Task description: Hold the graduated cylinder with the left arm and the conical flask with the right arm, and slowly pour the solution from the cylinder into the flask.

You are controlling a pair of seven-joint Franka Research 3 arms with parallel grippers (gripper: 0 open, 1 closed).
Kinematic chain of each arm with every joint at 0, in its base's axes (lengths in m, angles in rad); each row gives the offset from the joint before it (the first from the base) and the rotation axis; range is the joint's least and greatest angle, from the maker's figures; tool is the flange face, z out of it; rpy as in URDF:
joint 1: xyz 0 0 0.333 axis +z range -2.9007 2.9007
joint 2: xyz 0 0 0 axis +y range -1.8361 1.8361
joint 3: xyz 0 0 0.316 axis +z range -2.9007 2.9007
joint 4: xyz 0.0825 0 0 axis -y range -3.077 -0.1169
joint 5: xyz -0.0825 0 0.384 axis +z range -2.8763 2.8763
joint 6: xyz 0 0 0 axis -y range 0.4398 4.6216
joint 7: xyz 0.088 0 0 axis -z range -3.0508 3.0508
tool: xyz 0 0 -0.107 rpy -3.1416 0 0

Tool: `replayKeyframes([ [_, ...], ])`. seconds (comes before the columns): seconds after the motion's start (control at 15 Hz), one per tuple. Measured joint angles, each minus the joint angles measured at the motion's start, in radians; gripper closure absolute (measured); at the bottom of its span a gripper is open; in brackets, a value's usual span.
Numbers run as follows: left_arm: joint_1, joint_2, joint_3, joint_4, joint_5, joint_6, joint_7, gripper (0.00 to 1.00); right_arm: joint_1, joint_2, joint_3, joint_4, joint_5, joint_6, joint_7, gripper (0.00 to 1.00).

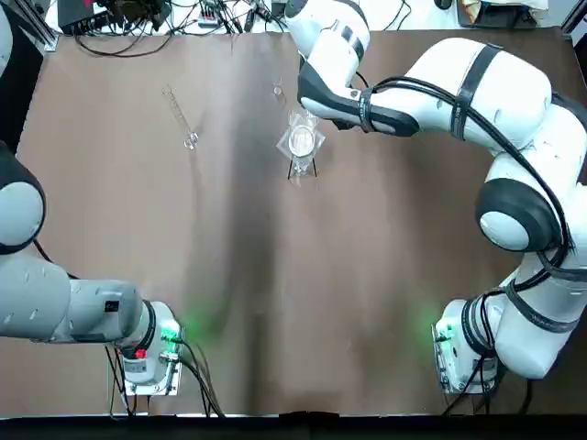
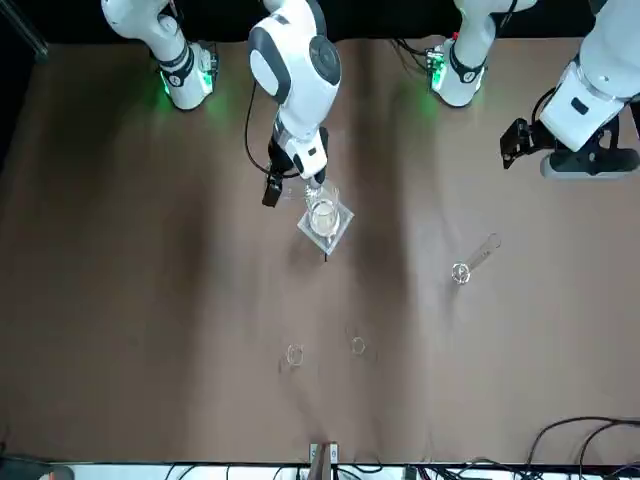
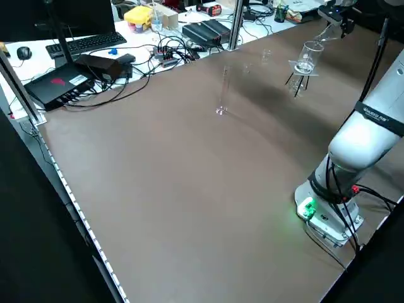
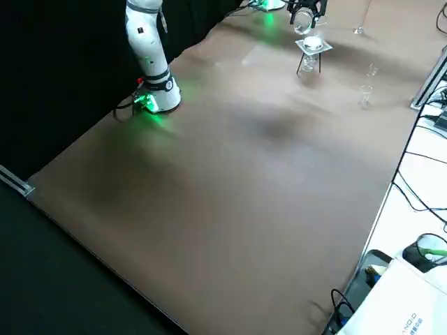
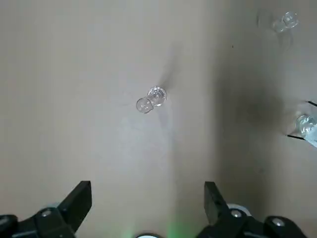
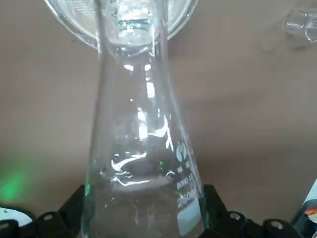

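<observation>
Right gripper (image 6: 143, 218) clamped on conical flask (image 6: 143, 163), held in air just beside tripod stand with white disc (image 1: 301, 145). So we reckon flask half of job sorted. Flask clear, wide base, narrow neck, printed marks, looks empty.

Left gripper (image 5: 147, 198) spread wide, holding nothing, hovering above graduated cylinder (image 1: 180, 117), which stands alone on table (image 1: 275, 293), well apart from flask. Slim clear tube, round foot. Next we'd drop left arm and grab it.
</observation>
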Motion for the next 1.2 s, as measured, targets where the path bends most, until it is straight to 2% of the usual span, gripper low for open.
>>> replayKeyframes([
  [0.13, -0.023, -0.005, 0.021, -0.007, -0.001, 0.000, 0.000, 0.00, 0.007, 0.004, 0.000, 0.001, -0.013, -0.003, 0.000, 0.04],
  [1.2, -0.017, -0.008, 0.030, -0.018, -0.001, 0.000, 0.049, 0.00, 0.017, 0.010, 0.000, 0.023, -0.025, -0.029, 0.002, 0.04],
])
